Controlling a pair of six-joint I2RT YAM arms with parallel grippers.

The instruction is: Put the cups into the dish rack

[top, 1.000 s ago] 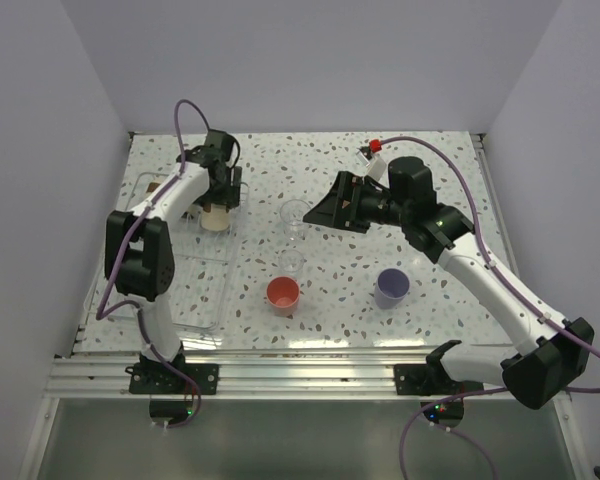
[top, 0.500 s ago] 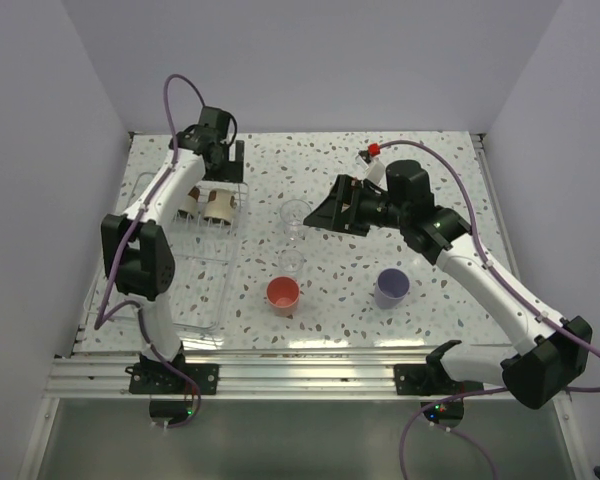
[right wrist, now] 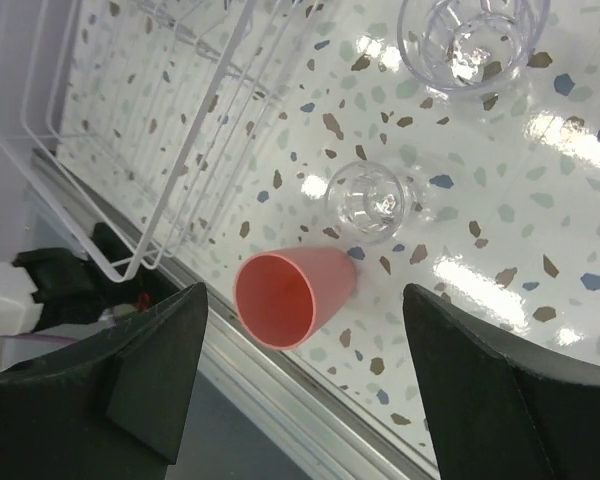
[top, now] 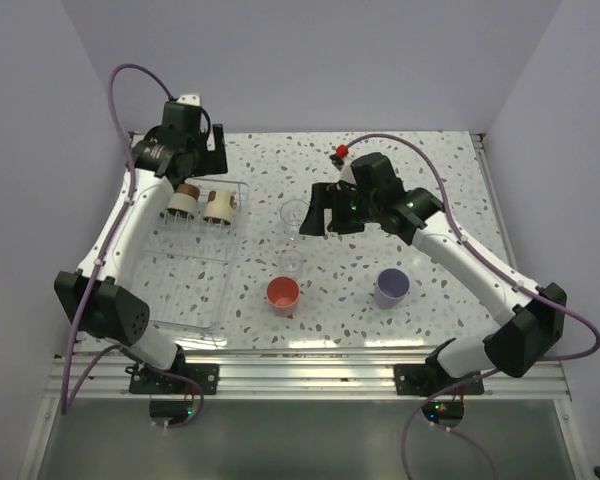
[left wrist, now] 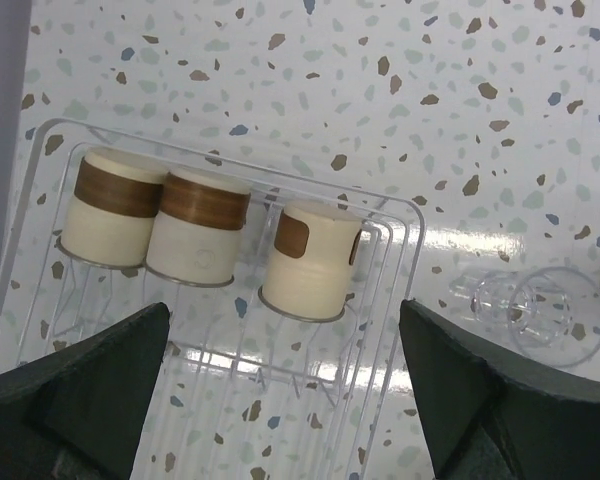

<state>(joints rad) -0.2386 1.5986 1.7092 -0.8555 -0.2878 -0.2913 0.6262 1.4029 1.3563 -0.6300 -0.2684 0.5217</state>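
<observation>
Three cream banded cups (left wrist: 195, 225) stand upside down at the 12 o'clock end of the dish rack (left wrist: 230, 360). Two clear cups (top: 294, 214), one coral cup (top: 283, 293) and one lavender cup (top: 392, 287) are on the table (top: 430, 170). The left gripper (left wrist: 283, 315) is released now; a second ago it was clenched on a cream cup, and it has risen since. The right gripper (right wrist: 300, 300) hangs spread and empty.
</observation>
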